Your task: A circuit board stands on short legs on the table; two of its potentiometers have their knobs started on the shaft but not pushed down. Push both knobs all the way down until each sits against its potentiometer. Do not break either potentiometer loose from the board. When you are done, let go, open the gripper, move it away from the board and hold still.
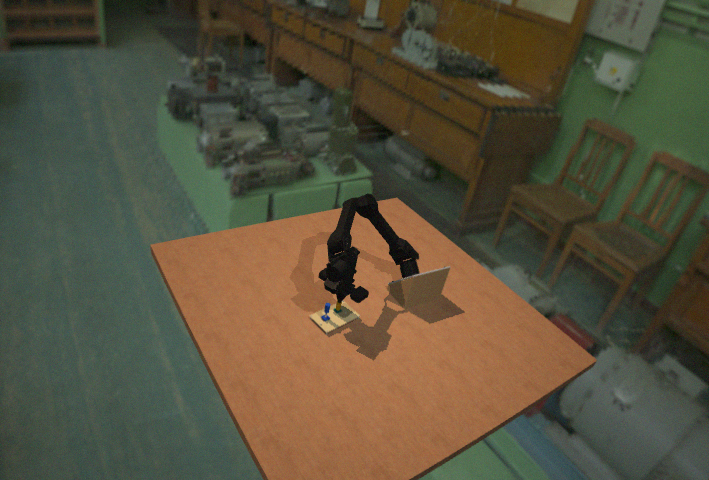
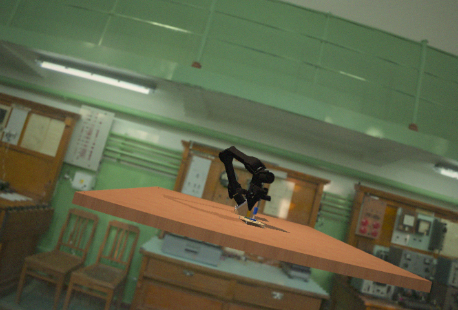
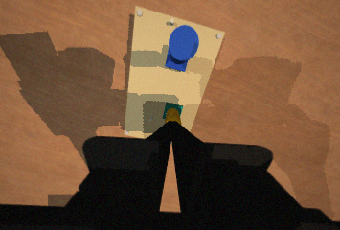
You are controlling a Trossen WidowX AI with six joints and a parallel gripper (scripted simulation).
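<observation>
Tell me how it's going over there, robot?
Gripper shut, tips at the yellow knob. Blue knob untouched, standing above its potentiometer. Nothing visibly blocking the blue knob.

Matte black arm, chunky angular joints, dark tapering fingers (plainly wedge-shaped)
</observation>
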